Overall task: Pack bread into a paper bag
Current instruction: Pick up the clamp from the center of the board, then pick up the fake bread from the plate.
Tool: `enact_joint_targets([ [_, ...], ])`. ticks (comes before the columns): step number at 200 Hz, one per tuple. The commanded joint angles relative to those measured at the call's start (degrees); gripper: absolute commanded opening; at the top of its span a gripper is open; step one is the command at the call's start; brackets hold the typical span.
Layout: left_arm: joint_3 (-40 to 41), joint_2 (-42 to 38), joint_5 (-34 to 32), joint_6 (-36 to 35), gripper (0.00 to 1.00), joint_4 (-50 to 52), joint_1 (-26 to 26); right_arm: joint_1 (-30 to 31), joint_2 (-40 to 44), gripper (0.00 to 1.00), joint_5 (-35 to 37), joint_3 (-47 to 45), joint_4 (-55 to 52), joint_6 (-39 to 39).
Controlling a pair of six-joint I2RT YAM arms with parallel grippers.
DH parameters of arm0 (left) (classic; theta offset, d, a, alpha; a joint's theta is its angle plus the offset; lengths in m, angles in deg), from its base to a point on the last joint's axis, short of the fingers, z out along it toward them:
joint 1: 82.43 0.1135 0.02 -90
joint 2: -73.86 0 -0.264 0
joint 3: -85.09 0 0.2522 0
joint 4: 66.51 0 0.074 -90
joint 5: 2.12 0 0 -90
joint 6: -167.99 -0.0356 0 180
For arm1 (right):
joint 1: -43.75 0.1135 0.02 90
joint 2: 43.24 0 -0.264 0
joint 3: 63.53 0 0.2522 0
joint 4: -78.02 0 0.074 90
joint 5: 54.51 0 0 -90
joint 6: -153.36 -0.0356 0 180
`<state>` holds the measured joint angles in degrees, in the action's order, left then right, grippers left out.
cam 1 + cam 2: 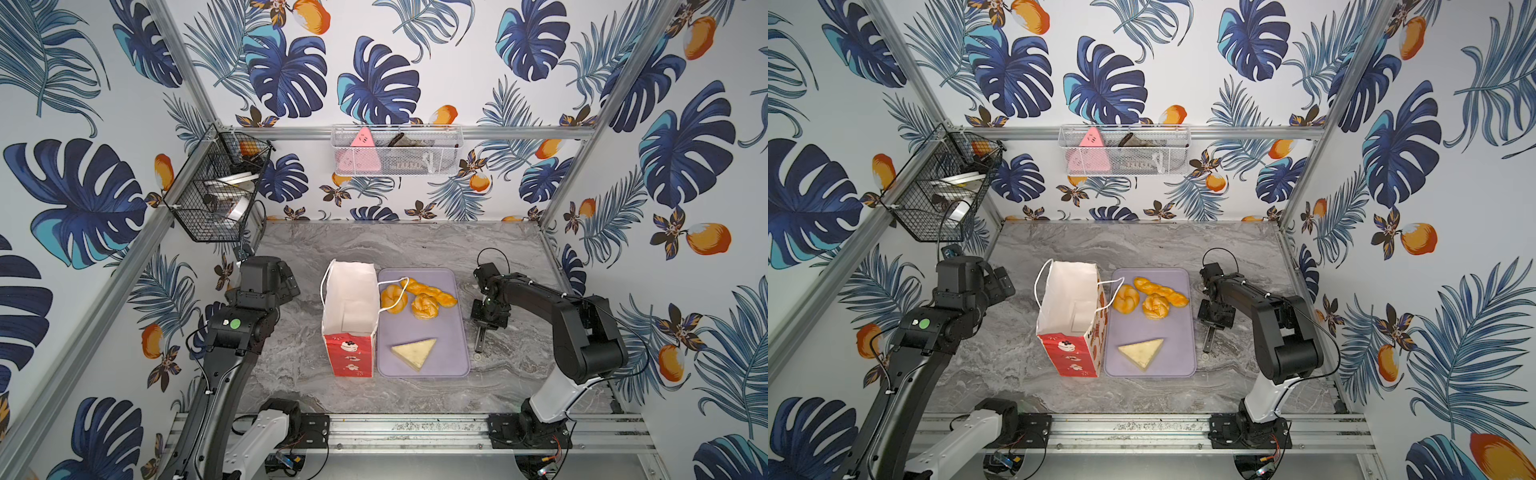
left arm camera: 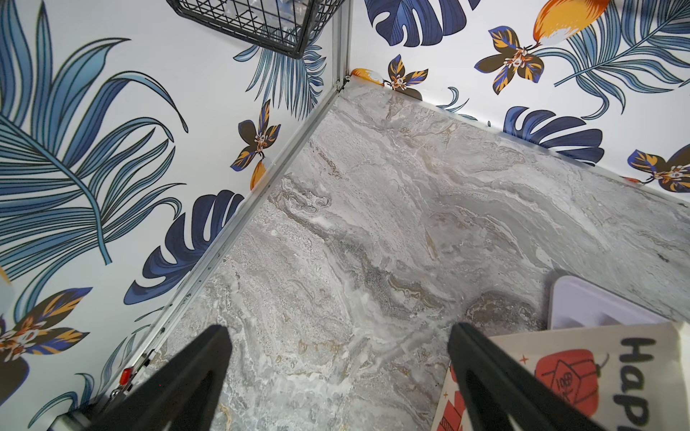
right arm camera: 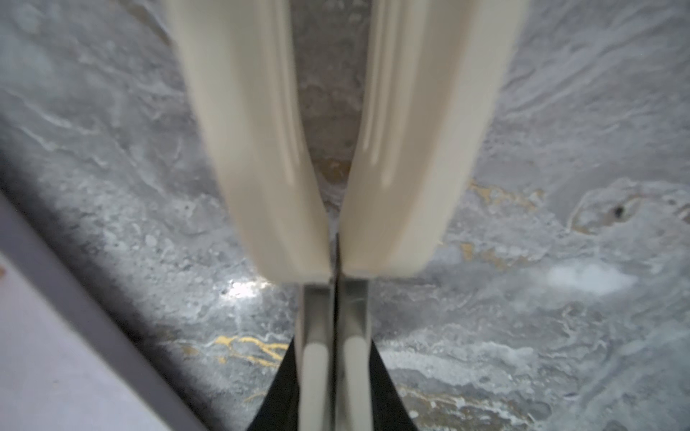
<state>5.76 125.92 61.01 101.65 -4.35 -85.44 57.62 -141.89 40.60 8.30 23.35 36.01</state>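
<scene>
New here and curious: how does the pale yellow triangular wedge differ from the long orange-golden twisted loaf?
The wedge is pale, smooth and triangular; the loaf is deeper orange, long and braided. The wedge lies at the near end of the lilac tray, the loaf at its far end. Both lie flat on it.

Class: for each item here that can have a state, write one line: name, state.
paper bag: upright, mouth open
round bun: unpacked, on lilac tray
knotted bun: unpacked, on tray
twisted loaf: unpacked, on tray
wedge: unpacked, on tray
left end effector: open, empty
right end effector: shut
</scene>
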Motion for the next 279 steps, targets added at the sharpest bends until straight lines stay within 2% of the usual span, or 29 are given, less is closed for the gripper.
enact_joint_targets([
  [1, -0.1, 0.0, -0.3, -1.0, 0.99, -1.8, 0.1, 0.5, 2.9, 0.0, 2.0, 0.1, -3.3, 0.8],
  [34, 0.1, -0.2, -0.1, -0.9, 0.99, -1.9, 0.1, 5.1, 12.3, 0.0, 6.9, 1.1, -8.7, -0.1],
  [77, 0.8, 0.0, 0.2, -0.4, 0.99, -2.6, 0.1, 11.7, 21.7, 0.0, 6.0, 2.7, -12.9, -0.2],
  [111, 0.8, 0.6, 0.9, -0.2, 0.99, -3.3, 0.1, 18.7, 21.5, 0.0, 8.0, 5.2, -18.0, -1.0],
  [122, 0.8, 0.8, 0.9, -0.1, 0.99, -3.3, 0.1, 22.6, 21.7, 0.0, 7.3, 4.8, -18.6, -2.3],
  [151, 1.1, 0.9, 0.8, -0.1, 0.99, -3.5, 0.1, 30.2, 24.0, 0.0, 4.0, -0.1, -18.1, -8.4],
  [176, 1.5, 0.9, 0.6, 0.1, 0.99, -2.7, 0.1, 38.5, 25.1, 0.0, 4.4, -3.5, -17.6, -14.4],
  [234, 1.5, -0.6, 1.3, 1.9, 0.99, 0.2, 0.1, 57.3, 21.6, 0.0, 14.4, 1.1, -24.6, -22.8],
  [254, 2.1, -1.0, 1.6, 1.7, 0.99, 0.7, 0.1, 61.2, 21.4, 0.01, 14.9, 1.1, -25.0, -25.4],
  [279, 2.8, -2.9, 2.9, 1.2, 0.99, 1.1, 0.1, 62.0, 23.1, 0.04, 13.0, -1.9, -23.0, -28.8],
])
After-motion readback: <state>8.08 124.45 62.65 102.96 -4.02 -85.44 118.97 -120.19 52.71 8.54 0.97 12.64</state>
